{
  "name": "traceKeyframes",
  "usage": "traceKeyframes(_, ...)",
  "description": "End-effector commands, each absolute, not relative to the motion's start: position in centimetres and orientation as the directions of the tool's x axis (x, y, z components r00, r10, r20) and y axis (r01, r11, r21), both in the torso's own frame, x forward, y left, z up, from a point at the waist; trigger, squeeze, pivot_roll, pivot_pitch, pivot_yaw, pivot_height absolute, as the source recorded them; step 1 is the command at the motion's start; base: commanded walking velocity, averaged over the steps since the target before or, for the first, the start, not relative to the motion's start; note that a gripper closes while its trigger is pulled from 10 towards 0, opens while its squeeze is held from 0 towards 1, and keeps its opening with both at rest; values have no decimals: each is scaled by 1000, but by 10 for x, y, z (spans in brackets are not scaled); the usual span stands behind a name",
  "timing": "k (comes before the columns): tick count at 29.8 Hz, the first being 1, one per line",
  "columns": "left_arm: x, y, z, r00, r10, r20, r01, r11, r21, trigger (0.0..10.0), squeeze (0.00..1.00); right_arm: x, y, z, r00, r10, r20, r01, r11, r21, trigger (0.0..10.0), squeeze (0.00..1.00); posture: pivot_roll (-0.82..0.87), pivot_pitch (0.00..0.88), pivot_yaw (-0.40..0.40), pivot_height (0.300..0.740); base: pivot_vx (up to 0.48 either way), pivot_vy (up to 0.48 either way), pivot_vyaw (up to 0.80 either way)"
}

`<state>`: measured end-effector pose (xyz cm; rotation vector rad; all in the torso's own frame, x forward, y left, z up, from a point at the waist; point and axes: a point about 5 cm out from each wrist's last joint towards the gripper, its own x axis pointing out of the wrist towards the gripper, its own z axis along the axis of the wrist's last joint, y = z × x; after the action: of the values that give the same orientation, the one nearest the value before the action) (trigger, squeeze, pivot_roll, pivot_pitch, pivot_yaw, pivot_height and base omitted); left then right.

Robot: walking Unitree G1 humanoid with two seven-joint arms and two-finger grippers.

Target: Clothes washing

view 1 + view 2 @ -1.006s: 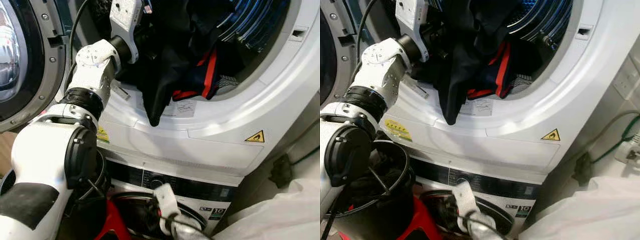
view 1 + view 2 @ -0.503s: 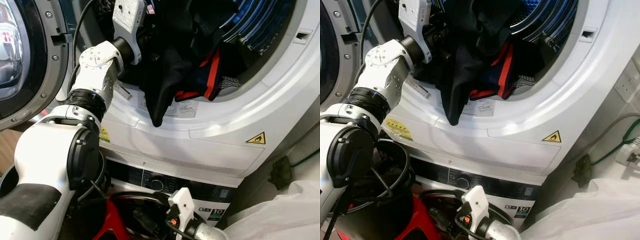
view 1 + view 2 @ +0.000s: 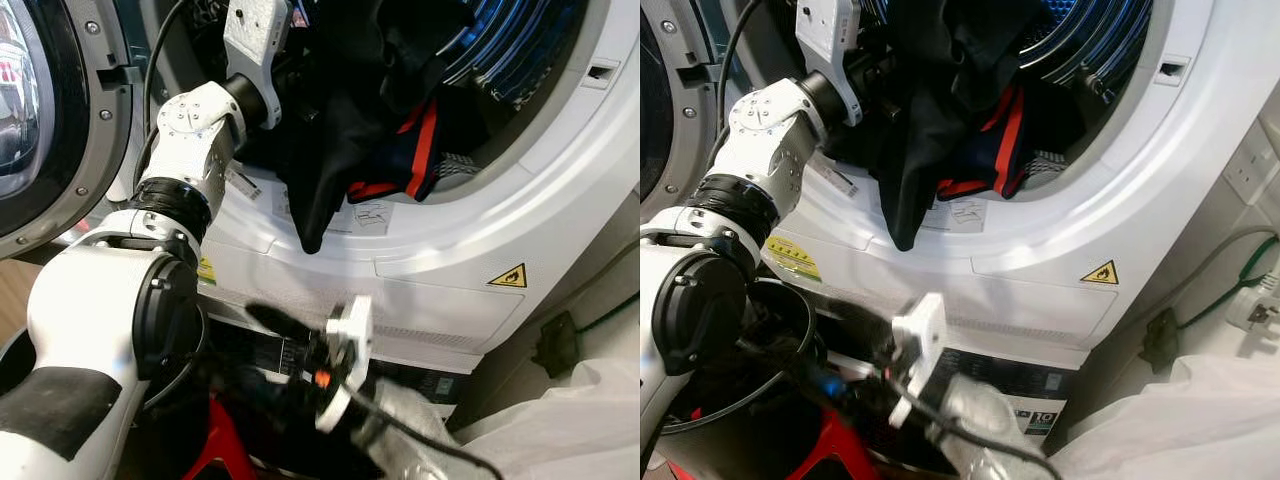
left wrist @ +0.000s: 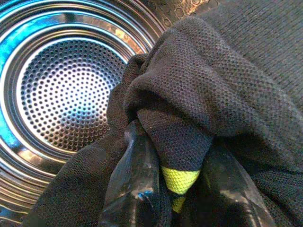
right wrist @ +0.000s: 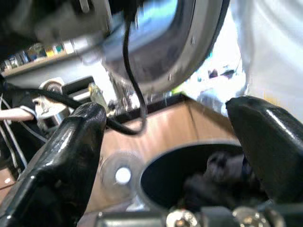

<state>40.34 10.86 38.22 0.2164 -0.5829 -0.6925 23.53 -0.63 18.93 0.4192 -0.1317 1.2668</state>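
Inside the drum (image 4: 66,90) mouth the left gripper (image 4: 177,184) is clamped on the dark garment (image 3: 330,150), drum depth ahead; right gripper (image 5: 165,142), fingers apart, below

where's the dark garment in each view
Left eye: dark garment hangs over the drum's lower rim, upper centre.
Right eye: same garment, upper centre-left.
Left wrist: left hand clamps its knit fold.
Right wrist: not there.
Shared landmark: drum, blue-lit.

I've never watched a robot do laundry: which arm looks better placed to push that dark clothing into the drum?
Probably the left. The left gripper is already inside the drum, clamped on the dark garment. The right gripper is open, low beside the black basket.
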Motion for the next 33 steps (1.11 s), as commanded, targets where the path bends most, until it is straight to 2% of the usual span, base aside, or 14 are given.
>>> traceKeyframes(1,405,98,369,613,-692,381,594,722,356,0,0,233,2,213,272,866,420,-957,200,208,10000,0,-101,0,-25,740,0,0,0)
traceKeyframes(4,403,93,374,573,-723,387,628,690,360,0,0,241,11,231,282,847,451,-958,224,178,10000,0,-90,0,-26,740,0,0,0)
traceKeyframes(13,400,93,382,541,-739,401,648,670,362,0,0,260,19,257,325,798,508,-945,292,145,10000,0,-85,0,-23,740,0,0,0)
traceKeyframes(16,399,93,385,528,-749,401,654,660,370,0,0,269,29,263,338,808,482,-934,350,68,10000,0,-79,0,-25,740,0,0,0)
traceKeyframes(17,399,93,385,527,-751,397,655,657,374,0,0,267,36,251,309,866,393,-938,345,-21,10000,0,-77,0,-25,740,0,0,0)
traceKeyframes(18,399,93,385,527,-751,397,655,657,374,0,0,267,36,251,309,866,393,-938,345,-21,10000,0,-77,0,-25,740,0,0,0)
traceKeyframes(21,399,94,385,527,-752,396,655,656,375,0,0,262,38,231,263,923,283,-948,302,-103,10000,0,-79,0,-25,740,0,0,0)
traceKeyframes(22,399,93,385,527,-753,394,655,655,377,0,0,254,37,213,203,961,186,-963,231,-142,10000,0,-80,0,-25,740,0,0,0)
traceKeyframes(23,399,93,384,527,-755,391,655,654,380,0,0,240,29,175,120,993,8,-978,119,-169,10000,0,-80,0,-25,740,0,0,0)
traceKeyframes(25,399,93,384,525,-756,390,655,652,381,0,0,235,23,158,111,992,-54,-982,101,-158,10000,0,-80,0,-25,740,0,0,0)
traceKeyframes(29,399,94,385,524,-757,389,655,651,384,0,0,234,16,155,97,994,-59,-983,86,-162,10000,0,-79,0,-27,740,0,0,0)
traceKeyframes(30,399,95,385,524,-757,389,655,651,384,0,0,236,15,156,113,992,-57,-979,101,-175,10000,0,-79,0,-27,740,0,0,0)
traceKeyframes(31,399,96,385,526,-756,390,652,653,385,0,0,249,12,159,196,979,-50,-958,180,-225,10000,0,-81,0,-26,740,0,0,0)
traceKeyframes(33,399,96,386,527,-753,393,651,655,384,0,0,260,10,166,277,961,-12,-930,264,-257,10000,0,-81,0,-26,740,0,0,0)
